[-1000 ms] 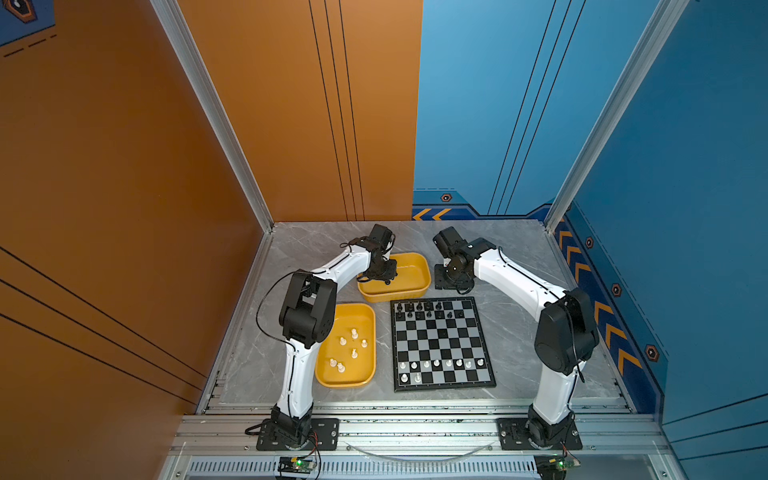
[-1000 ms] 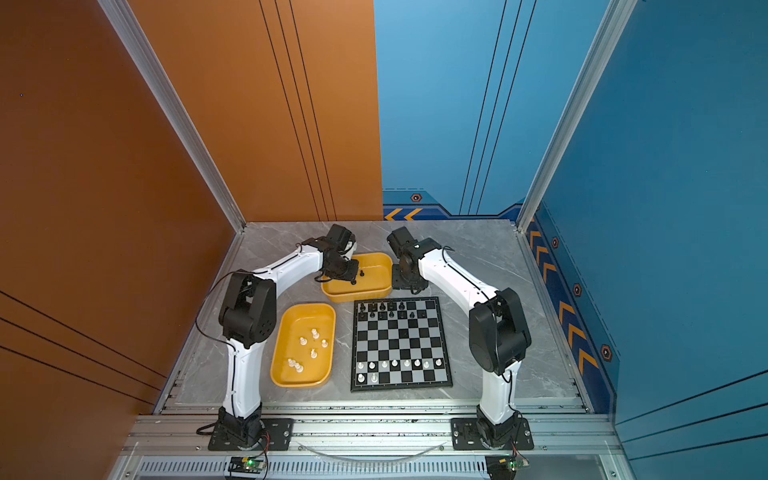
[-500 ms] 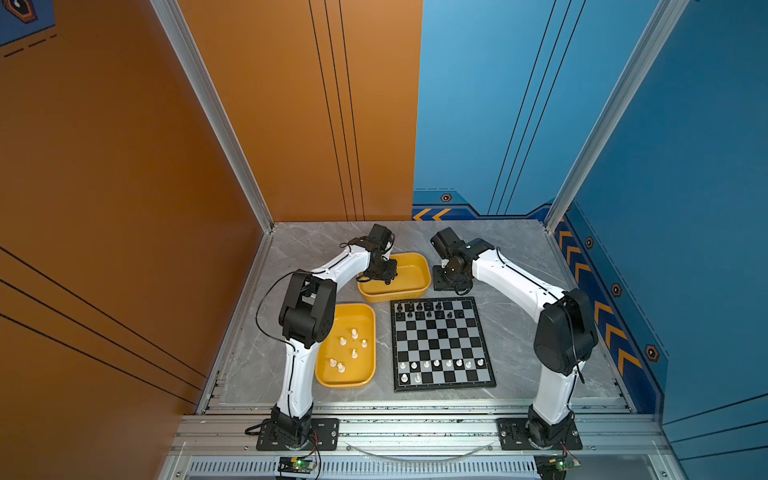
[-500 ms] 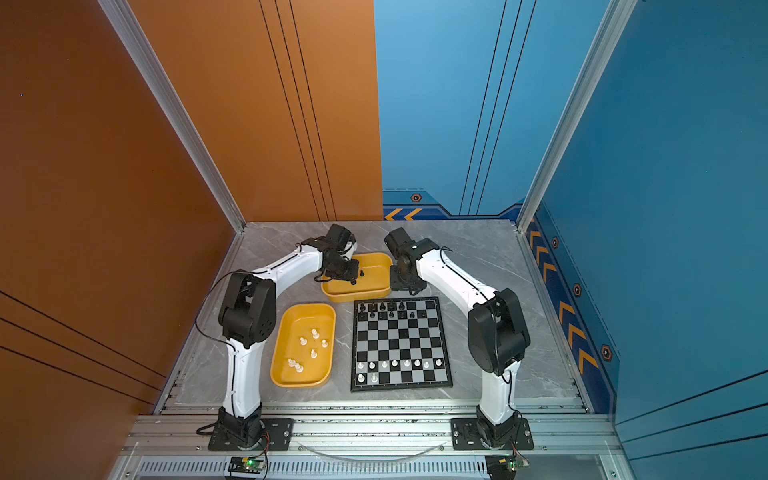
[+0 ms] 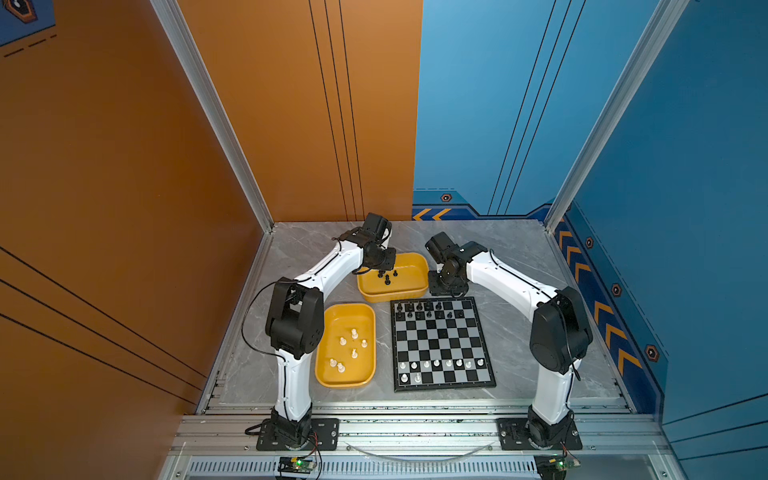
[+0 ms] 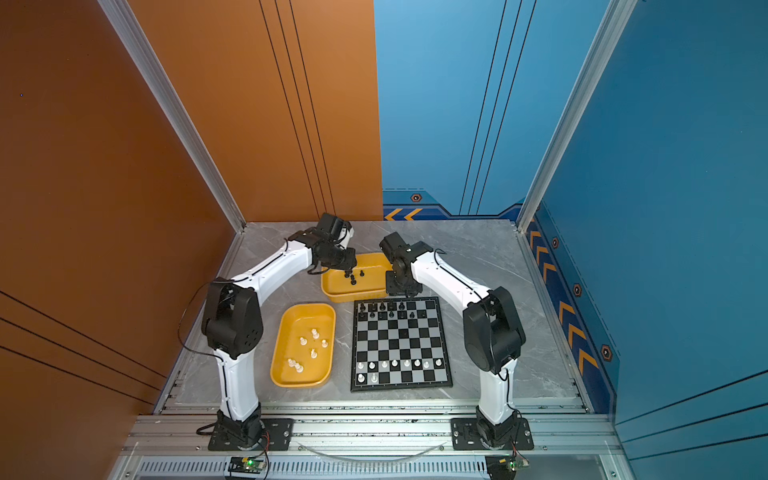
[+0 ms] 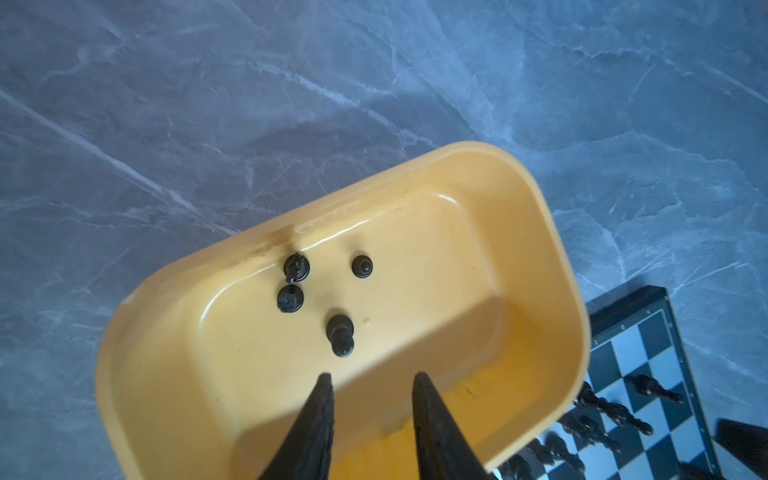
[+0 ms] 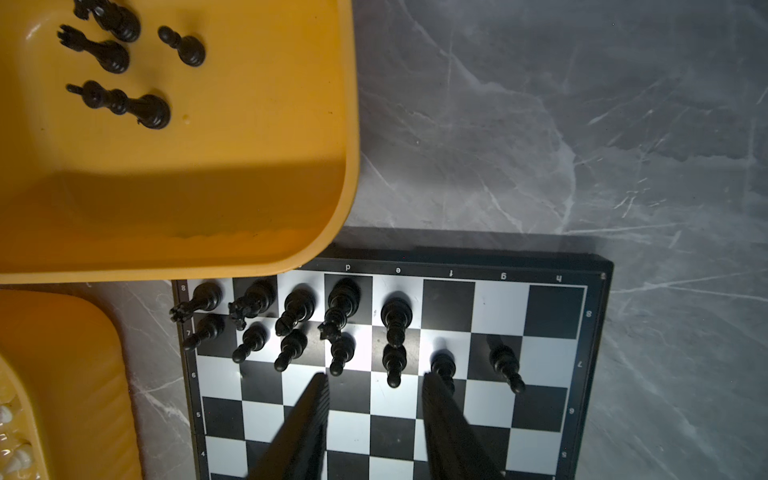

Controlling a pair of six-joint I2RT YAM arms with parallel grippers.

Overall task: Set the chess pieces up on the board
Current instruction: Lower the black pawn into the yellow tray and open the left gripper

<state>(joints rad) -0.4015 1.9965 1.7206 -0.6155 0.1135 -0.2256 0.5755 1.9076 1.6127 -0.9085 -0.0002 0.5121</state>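
Observation:
The board [image 5: 444, 386] [image 6: 401, 384] lies flat at centre right. Black chess pieces [image 5: 428, 309] stand in its two far rows and white ones [image 5: 440, 365] in its two near rows. Several loose black pieces [image 7: 340, 334] [image 8: 120, 104] stand in the far yellow tray [image 7: 457, 174]. My left gripper [image 7: 372, 376] [image 5: 381, 271] hangs open over that tray, short of the nearest piece, holding nothing. My right gripper [image 8: 374, 376] [image 5: 446, 291] hovers open above the board's far rows [image 8: 498, 415], with nothing gripped. A black pawn [image 8: 394, 361] stands just ahead of its tips.
A second yellow tray [image 5: 345, 380] [image 8: 62, 353] with several white pieces [image 5: 349, 345] sits left of the board. The far tray's corner nearly touches the board's far left corner. Grey marble tabletop [image 5: 519, 266] surrounds everything, and the booth walls rise behind.
The right gripper has drifted slightly left along the board's far edge, its jaws narrowing. The left gripper stays over the far tray with jaws widening.

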